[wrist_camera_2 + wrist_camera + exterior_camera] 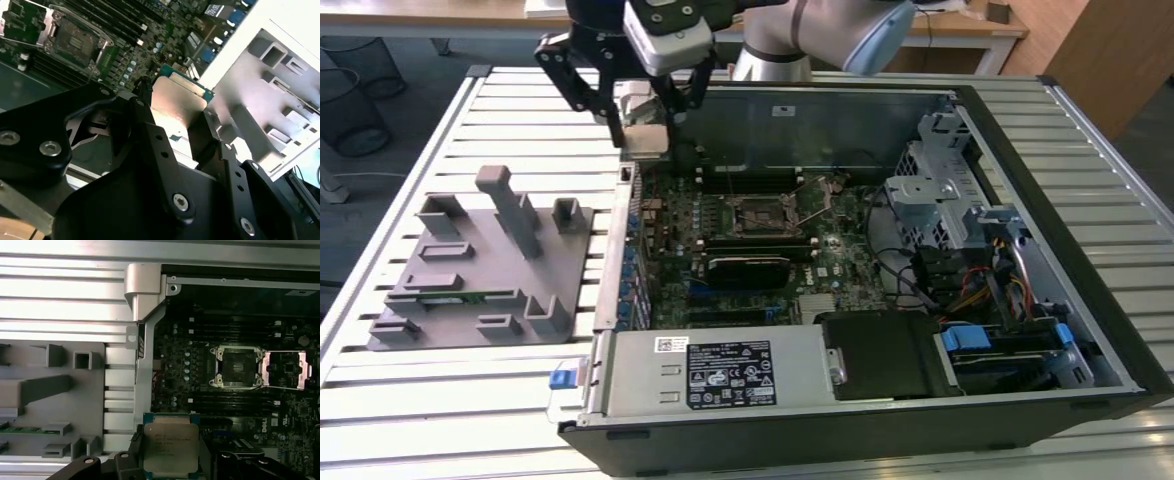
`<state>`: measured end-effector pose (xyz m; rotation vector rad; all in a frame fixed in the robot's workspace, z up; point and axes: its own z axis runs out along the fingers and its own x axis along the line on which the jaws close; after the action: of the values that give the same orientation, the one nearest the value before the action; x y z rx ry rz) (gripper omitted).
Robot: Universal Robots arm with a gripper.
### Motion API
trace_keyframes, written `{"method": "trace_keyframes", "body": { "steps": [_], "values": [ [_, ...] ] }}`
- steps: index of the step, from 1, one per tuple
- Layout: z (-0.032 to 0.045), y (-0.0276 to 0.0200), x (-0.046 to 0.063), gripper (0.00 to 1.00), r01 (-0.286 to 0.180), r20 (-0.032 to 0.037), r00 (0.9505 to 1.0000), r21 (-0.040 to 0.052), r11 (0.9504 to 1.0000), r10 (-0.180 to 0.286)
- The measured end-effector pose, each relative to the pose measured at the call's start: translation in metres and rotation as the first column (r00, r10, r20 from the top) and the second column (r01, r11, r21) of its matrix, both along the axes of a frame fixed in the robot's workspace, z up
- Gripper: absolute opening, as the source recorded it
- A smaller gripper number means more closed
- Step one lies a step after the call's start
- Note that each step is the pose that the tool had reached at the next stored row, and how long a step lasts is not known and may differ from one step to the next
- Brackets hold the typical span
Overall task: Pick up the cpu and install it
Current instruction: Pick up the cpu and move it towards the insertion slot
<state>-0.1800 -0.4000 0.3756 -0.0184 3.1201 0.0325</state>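
Gripper (644, 128) is clamped on the cpu (644, 141), black fingers (150, 130) pinching two opposite edges while the other two edges stick out free. The silver top faces up, with a thin green rim showing along one free edge in both wrist views.

In the exterior view it's hanging in the air in the upper left of the frame. That puts it right about over the left wall (608, 270) of the open computer case (1067, 260), just above the rim where the board (720, 290) starts.

Socket (758, 215) sits mid-board, roughly frame centre, well apart from the cpu. Its cover plate (285, 370) is flipped open to one side, so the square recess is bare.

The stretch of board between the two is all low stuff: memory slots (747, 180) and small round capacitors. The taller bits are off to the exterior view's right, namely the metal drive cage (941, 190). On the exterior view's left, outside the wall, a grey holder (480, 260) with upright posts lies on the slatted table (480, 400).
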Motion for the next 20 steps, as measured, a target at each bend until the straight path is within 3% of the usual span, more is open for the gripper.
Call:
{"method": "trace_keyframes", "body": {
  "steps": [20],
  "values": [
    [-0.0005,0.0026,0.084,0.53,0.000,-0.0001,1.0000,0.0000,1.0000,0.000]
  ]
}}
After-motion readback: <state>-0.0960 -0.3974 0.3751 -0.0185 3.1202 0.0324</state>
